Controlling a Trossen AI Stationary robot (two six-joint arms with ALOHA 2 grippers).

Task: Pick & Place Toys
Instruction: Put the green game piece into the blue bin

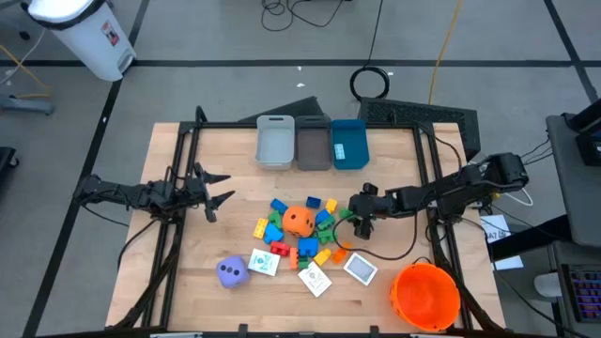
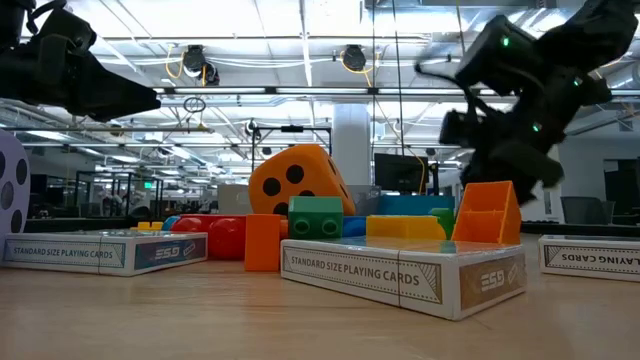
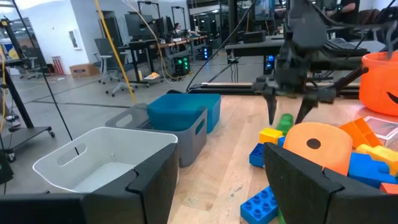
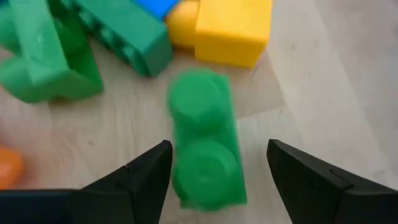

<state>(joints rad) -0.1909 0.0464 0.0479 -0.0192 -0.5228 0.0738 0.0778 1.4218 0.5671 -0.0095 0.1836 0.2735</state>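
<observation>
The toys lie in a pile at the table's middle (image 1: 300,233): coloured blocks around an orange die (image 1: 299,221), a purple die (image 1: 232,272) and white card boxes (image 1: 315,279) nearer the front. My right gripper (image 1: 362,223) hangs open at the pile's right side, slanting down. Its two fingers stand on either side of a green two-stud block (image 4: 205,149) that lies flat on the wood, also seen as the green block (image 3: 286,122). I cannot see them touching it. My left gripper (image 1: 218,188) waits open and level at the table's left.
Three bins stand at the far edge: a light grey bin (image 1: 275,143), a dark grey bin (image 1: 313,145) and a blue bin (image 1: 348,144). An orange bucket (image 1: 425,295) sits at the front right corner. A yellow block (image 4: 233,28) and green blocks (image 4: 50,56) lie close beyond the fingers.
</observation>
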